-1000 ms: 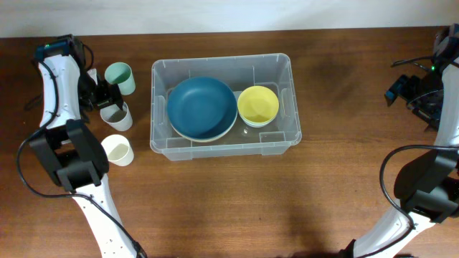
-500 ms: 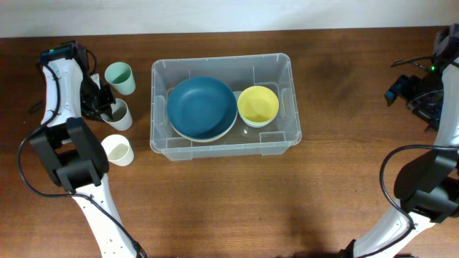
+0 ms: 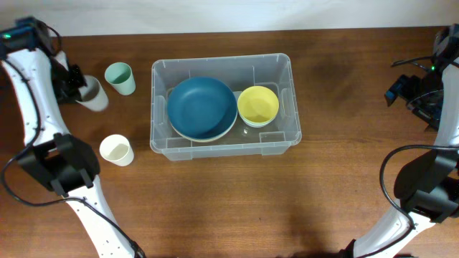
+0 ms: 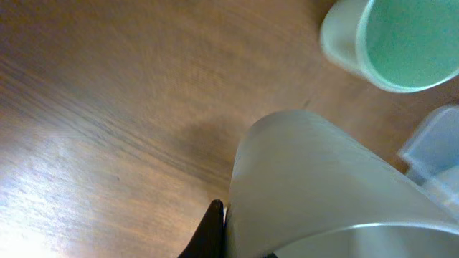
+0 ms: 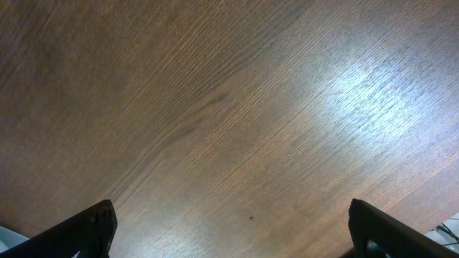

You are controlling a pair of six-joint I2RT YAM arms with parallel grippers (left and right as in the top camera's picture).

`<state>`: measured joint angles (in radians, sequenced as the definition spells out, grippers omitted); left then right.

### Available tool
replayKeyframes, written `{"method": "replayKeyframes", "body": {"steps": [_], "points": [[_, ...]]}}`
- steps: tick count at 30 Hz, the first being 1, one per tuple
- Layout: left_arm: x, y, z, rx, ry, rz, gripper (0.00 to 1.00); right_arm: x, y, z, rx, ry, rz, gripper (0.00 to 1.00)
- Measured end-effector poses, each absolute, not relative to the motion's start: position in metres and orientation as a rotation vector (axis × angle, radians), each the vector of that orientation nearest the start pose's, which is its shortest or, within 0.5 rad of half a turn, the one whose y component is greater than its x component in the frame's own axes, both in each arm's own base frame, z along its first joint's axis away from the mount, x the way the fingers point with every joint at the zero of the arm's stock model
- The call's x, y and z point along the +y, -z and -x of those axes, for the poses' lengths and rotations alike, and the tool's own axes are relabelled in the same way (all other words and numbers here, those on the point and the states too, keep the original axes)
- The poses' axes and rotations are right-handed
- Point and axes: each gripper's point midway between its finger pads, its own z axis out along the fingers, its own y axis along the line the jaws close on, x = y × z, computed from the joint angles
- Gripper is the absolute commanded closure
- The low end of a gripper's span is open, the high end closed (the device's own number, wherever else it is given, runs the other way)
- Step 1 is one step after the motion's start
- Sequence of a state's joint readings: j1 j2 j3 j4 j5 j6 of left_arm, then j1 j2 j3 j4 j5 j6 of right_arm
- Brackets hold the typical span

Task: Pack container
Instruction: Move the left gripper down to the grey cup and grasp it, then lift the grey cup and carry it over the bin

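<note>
Left claw [image 3: 76,86]: pinching grey cup [image 3: 93,94], tilted. Right claw [image 5: 229,233]: spread, empty. Risk: cup slipping from the grip, or clipping the container [image 3: 287,68] rim.

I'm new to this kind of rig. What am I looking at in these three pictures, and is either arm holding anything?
Two robot arms work at a wooden table. The overhead view looks straight down; the other two come from a camera on each wrist. A clear container holds a blue bowl and a yellow bowl. Left of it stand a green cup and a white cup. The left fingers grip a grey cup, held tilted. The right fingers are spread open over bare wood, holding nothing.
</note>
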<state>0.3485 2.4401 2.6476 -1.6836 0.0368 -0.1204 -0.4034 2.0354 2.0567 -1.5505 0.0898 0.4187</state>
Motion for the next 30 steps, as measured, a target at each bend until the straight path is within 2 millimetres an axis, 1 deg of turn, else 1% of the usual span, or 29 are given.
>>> {"method": "replayKeyframes", "body": {"steps": [3, 5, 6, 7, 9, 11, 13, 14, 15, 16, 17, 20, 23, 24, 27, 30], "points": [[0.157, -0.172, -0.451, 2.887, 0.051, 0.691, 0.99, -0.168, -0.170, -0.355, 2.837, 0.139, -1.240, 0.01], [0.154, -0.192, -0.452, 2.837, 0.060, 0.673, 1.00, -0.168, -0.170, -0.355, 2.837, 0.139, -1.241, 0.01], [0.150, -0.203, -0.452, 2.810, 0.073, 0.658, 0.99, -0.168, -0.170, -0.355, 2.837, 0.139, -1.240, 0.01], [0.144, -0.221, -0.452, 2.770, 0.095, 0.635, 0.99, -0.168, -0.170, -0.355, 2.837, 0.139, -1.240, 0.01], [0.129, -0.251, -0.449, 2.707, 0.148, 0.587, 0.99, -0.168, -0.170, -0.355, 2.836, 0.139, -1.241, 0.01], [0.107, -0.280, -0.445, 2.648, 0.205, 0.519, 0.99, -0.168, -0.170, -0.355, 2.837, 0.139, -1.240, 0.01], [0.077, -0.312, -0.440, 2.590, 0.257, 0.420, 0.99, -0.168, -0.170, -0.355, 2.837, 0.139, -1.240, 0.01], [0.061, -0.324, -0.437, 2.569, 0.276, 0.370, 0.99, -0.168, -0.170, -0.355, 2.837, 0.139, -1.240, 0.01], [0.039, -0.337, -0.434, 2.547, 0.305, 0.299, 0.99, -0.168, -0.170, -0.355, 2.837, 0.139, -1.240, 0.01], [0.022, -0.345, -0.431, 2.537, 0.324, 0.245, 0.99, -0.168, -0.170, -0.355, 2.837, 0.139, -1.240, 0.01], [-0.001, -0.351, -0.429, 2.528, 0.353, 0.176, 0.99, -0.168, -0.170, -0.355, 2.837, 0.139, -1.240, 0.01], [-0.060, -0.355, -0.423, 2.536, 0.420, -0.007, 0.99, -0.168, -0.170, -0.355, 2.837, 0.139, -1.240, 0.01], [-0.118, -0.344, -0.417, 2.568, 0.469, -0.190, 0.99, -0.168, -0.170, -0.355, 2.837, 0.139, -1.240, 0.01], [-0.137, -0.338, -0.414, 2.584, 0.480, -0.253, 0.99, -0.168, -0.170, -0.355, 2.837, 0.139, -1.240, 0.01], [-0.185, -0.314, -0.406, 2.638, 0.482, -0.401, 0.99, -0.168, -0.170, -0.355, 2.836, 0.139, -1.241, 0.01], [-0.224, -0.281, -0.398, 2.712, 0.461, -0.524, 0.99, -0.168, -0.170, -0.355, 2.836, 0.139, -1.241, 0.01]]}}
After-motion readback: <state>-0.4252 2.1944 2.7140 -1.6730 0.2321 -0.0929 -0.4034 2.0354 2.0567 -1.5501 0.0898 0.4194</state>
